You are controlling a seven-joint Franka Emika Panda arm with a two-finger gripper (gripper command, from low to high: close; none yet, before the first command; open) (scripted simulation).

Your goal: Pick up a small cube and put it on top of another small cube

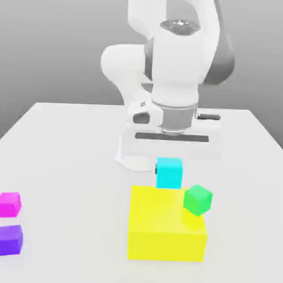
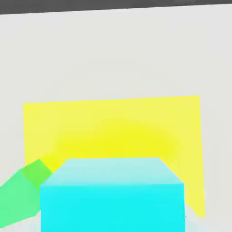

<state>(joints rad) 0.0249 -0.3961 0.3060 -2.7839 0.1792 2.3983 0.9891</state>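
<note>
gripper [image 1: 169, 162] directly above the big yellow block [image 1: 164, 228], fingers not discernible, so grip state impossible to tell. small cyan cube [image 1: 169, 173] just under the hand, smooth and matte, raised over the yellow block's far edge; whether touching it, unclear. small green cube [image 1: 198, 200] tilted, toward the exterior view's right of the yellow block's top. magenta cube [image 1: 8, 204] and purple cube [image 1: 9, 239] well apart from the yellow block, toward the exterior view's left, on the plain white table [image 1: 68, 164].

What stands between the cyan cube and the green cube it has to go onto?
Nothing visible. The cyan cube hangs under the arm above the yellow block's far edge; the green cube sits tilted on that block, just to the exterior view's right, top face uncovered.
</note>
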